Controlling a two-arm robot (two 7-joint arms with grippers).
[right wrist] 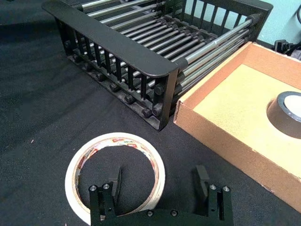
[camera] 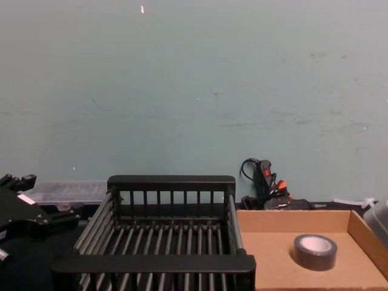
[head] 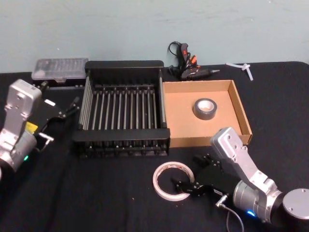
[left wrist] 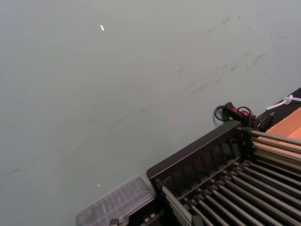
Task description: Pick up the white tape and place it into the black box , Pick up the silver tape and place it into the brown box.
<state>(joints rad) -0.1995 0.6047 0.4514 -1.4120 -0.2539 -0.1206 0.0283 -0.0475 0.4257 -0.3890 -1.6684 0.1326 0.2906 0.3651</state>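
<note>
We see the right gripper [head: 189, 180] low over the black table [head: 96, 193], in front of the brown box [head: 239, 104], with its fingers [right wrist: 115, 181] spread wide. One finger sits inside the hole of the white tape [head: 172, 181] and the other stands outside the ring, so that the near wall of the ring lies between them; we cannot tell whether either finger touches it. The white tape lies flat on the table, just in front of the black box [head: 123, 134], and its inner core carries red print. The silver tape [head: 205, 108] lies flat inside the brown box, near the middle of its floor. The black box and the brown box stand side by side, with their walls touching or nearly so. The left gripper [head: 71, 107] hangs at the left of the black box, above the table, with its fingers spread wide. Behind the boxes, by the wall, we make out a clear plastic case [head: 59, 69], a glue gun [head: 188, 65] with its cord, and a small white plastic piece [head: 241, 67].
</note>
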